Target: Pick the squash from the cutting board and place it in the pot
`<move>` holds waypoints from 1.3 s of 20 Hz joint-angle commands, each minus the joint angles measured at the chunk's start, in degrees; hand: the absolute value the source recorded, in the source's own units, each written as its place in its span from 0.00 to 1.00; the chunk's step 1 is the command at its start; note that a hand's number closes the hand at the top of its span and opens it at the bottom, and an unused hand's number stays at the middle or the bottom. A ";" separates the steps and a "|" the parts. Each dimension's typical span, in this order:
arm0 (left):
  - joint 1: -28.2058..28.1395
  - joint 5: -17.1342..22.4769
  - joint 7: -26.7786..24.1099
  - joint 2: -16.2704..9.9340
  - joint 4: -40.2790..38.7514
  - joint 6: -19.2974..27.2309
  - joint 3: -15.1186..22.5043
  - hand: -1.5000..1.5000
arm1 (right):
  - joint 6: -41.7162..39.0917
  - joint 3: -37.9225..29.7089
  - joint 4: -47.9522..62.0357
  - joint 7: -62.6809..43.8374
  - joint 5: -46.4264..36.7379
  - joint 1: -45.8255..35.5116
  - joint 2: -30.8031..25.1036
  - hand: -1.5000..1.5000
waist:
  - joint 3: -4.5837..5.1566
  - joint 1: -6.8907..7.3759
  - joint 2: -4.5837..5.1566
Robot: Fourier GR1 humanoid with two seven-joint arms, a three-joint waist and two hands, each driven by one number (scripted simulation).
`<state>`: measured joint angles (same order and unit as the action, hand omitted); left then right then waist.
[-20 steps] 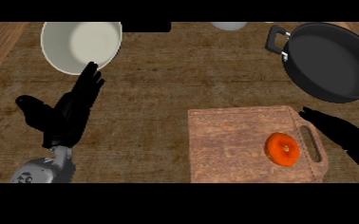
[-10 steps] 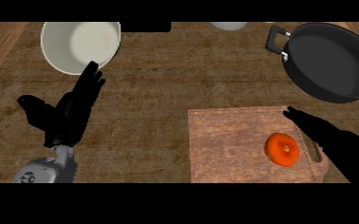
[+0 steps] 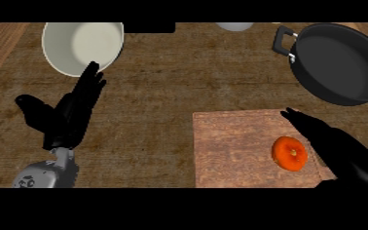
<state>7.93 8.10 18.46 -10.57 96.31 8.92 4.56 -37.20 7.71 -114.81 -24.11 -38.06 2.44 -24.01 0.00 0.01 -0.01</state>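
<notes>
Orange squash [image 3: 289, 153] lying on the wooden cutting board [image 3: 230, 146], toward its right side, not yet lifted. Right hand [image 3: 327, 141] stretched over the board's right edge, fingers straight and spread narrow, pointing up-left, holding nothing; just beside the squash on its right, possibly brushing it, though hard to tell from this steep angle. Black pot [image 3: 338, 63] at the upper right of the brown surface [image 3: 179, 92], handle [image 3: 283, 41] on its left side, well apart from the squash and above the board. Left hand [image 3: 72, 114] resting at the left, open, fingers straight and pointing up, thumb out to the left, holding nothing. White bowl [image 3: 81, 46] at the upper left, fingertips of the left hand near its lower rim. Small pale round object [image 3: 234, 26] at the top edge between bowl and pot, only partly in view.
</notes>
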 commanded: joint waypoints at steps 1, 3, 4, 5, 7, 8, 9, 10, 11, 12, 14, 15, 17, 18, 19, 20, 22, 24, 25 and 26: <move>-2.31 0.10 -4.96 2.14 -3.08 -1.43 -0.21 0.50 | -3.66 4.07 0.19 -6.30 -2.43 -4.64 3.76 0.00 | 0.04 0.15 0.04; 1.78 -0.09 -1.91 0.68 -3.54 -1.97 -2.16 0.50 | 1.92 5.30 5.40 1.64 -7.93 -1.45 1.98 0.00 | 0.00 -0.01 0.04; 0.29 0.14 1.26 1.00 0.25 -1.53 -1.61 0.50 | 1.78 5.42 5.67 1.94 -8.34 -0.74 2.41 0.00 | 0.00 0.04 -0.01; 3.36 -0.89 -2.72 2.62 -5.74 -1.25 -1.85 0.50 | -0.23 3.93 5.81 0.11 -7.64 -2.61 2.67 0.00 | 0.01 -0.11 0.04; -2.31 -0.41 0.13 1.19 1.67 -1.89 -1.58 0.50 | 4.99 6.16 9.87 3.51 -11.91 0.52 2.43 0.00 | -0.01 0.10 -0.01; 2.54 -1.63 0.11 2.14 -3.80 -1.06 -1.80 0.50 | 0.52 4.79 10.25 0.67 -10.68 -4.18 2.81 0.00 | 0.01 -0.01 0.04; -0.49 -1.83 -1.52 2.19 -1.30 -1.38 -1.43 0.50 | 1.97 2.79 11.39 4.66 -10.87 -1.19 -0.31 0.00 | 0.00 -0.01 0.01; 0.30 1.70 -0.84 0.06 -1.62 -5.18 -4.25 0.50 | -2.39 2.57 6.57 2.12 -9.18 -0.43 0.32 0.00 | 0.01 -0.10 -0.02; -1.53 -0.93 0.12 2.33 0.41 -3.29 -1.36 0.50 | 1.75 4.42 10.63 3.40 -12.62 -1.15 2.37 0.00 | 0.00 0.01 -0.01; -1.67 -0.60 -1.01 1.56 -0.02 -3.55 -3.08 0.50 | 0.91 6.28 8.21 1.37 -13.54 0.93 3.24 0.00 | 0.01 -0.04 -0.02; -3.61 -1.74 -0.39 3.03 2.20 -2.42 -1.78 0.50 | 2.46 3.60 16.76 6.27 -13.23 -4.30 2.75 0.00 | 0.00 0.17 0.01; -1.97 -1.87 -2.07 2.58 -0.42 -3.91 -2.28 0.50 | 0.92 5.18 16.66 2.62 -14.45 -6.44 5.29 0.00 | 0.01 0.13 0.03; 0.12 -3.22 4.38 3.21 4.24 -0.84 -1.82 0.50 | 1.71 2.43 12.00 6.70 -13.42 0.07 1.89 0.00 | -0.01 -0.12 -0.04; -3.54 -3.76 0.67 3.90 2.88 -2.36 -0.75 0.50 | 2.50 1.83 15.77 10.02 -13.77 -1.18 0.99 0.00 | 0.00 0.00 -0.02; -3.76 -3.34 -2.91 4.52 1.19 -2.74 -1.38 0.50 | 4.12 2.54 22.03 9.04 -14.70 -6.20 4.01 0.00 | 0.00 0.20 0.04; -1.44 -2.81 -1.29 4.51 -0.39 -2.63 -1.48 0.50 | 4.71 2.55 16.15 14.36 -11.50 -0.41 1.77 1.00 | -0.01 -0.18 0.01; 1.68 -4.29 2.92 4.79 0.44 -0.29 -1.30 0.50 | 4.39 2.14 13.84 14.52 -10.44 -3.28 3.14 1.00 | -0.01 -0.19 -0.02; -3.00 -1.18 4.56 1.59 7.42 -4.17 -3.03 0.50 | 8.23 3.53 17.78 15.90 -13.53 -4.76 4.30 1.00 | -0.02 0.36 -0.05; 0.14 -5.19 -1.71 6.66 -2.47 -0.83 -0.50 0.50 | 7.19 2.65 14.67 16.46 -13.54 -3.08 2.84 1.00 | 0.01 -0.20 0.01; -1.85 -4.72 5.42 4.51 6.41 -1.29 -0.78 0.50 | 6.60 2.10 17.41 18.00 -13.92 -3.84 2.85 1.00 | -0.01 0.06 -0.03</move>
<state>7.09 4.56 20.39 -6.43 98.57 6.95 3.05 -31.54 10.47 -98.84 -9.58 -50.99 -0.99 -20.97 -0.01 0.01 -0.02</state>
